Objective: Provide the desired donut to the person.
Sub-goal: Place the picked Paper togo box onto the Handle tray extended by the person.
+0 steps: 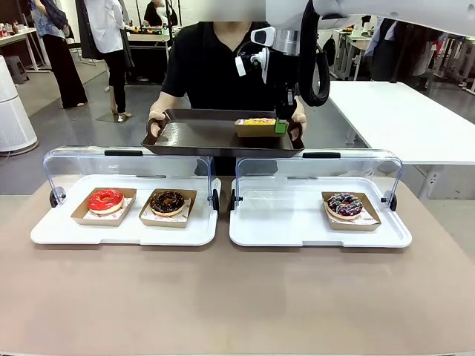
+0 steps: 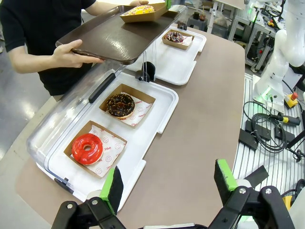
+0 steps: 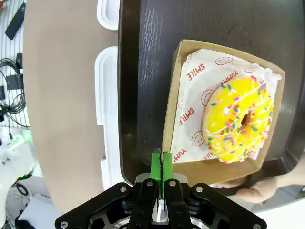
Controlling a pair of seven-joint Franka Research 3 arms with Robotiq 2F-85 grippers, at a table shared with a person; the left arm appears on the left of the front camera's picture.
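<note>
**A:** Front view, first entry?

**B:** Right gripper (image 1: 280,127), reaching across to the dark brown tray (image 1: 185,137) that the person (image 1: 215,67) holds in both hands. It is clenched on the end of a cardboard carton (image 1: 252,131). The yellow sprinkled donut (image 1: 256,121) sits in the carton, just beside the pads on the robot's left. The carton appears to rest on the tray.

**A:** Other stock?

**B:** Below the gripper and nearer the robot are two white display trays (image 1: 126,233). They carry a red-glazed donut (image 1: 105,199), a chocolate donut (image 1: 168,201) and a purple-iced sprinkled donut (image 1: 345,205).

**A:** Left wrist view?

**B:** Left gripper (image 2: 167,183), released, pads wide apart and holding nothing. It hovers over the table's near edge. The red-glazed donut is closest ahead of it. The yellow donut lies far ahead on the raised tray, well apart from this arm.

**A:** Right wrist view?

**B:** The green pads (image 3: 156,164) are pressed together on the carton's thin wall, near one corner. The rest of the carton runs ahead and to one side of the fingers, with the donut well inside it and clear of the pads. A person's fingertip (image 3: 257,192) shows under the tray's edge.

**A:** Bearing on the next move?

**B:** My judgement is that the delivery is nearly complete. The right arm alone is in position. It needs to let go, then back straight off along its fingers, away from the donut.
</note>
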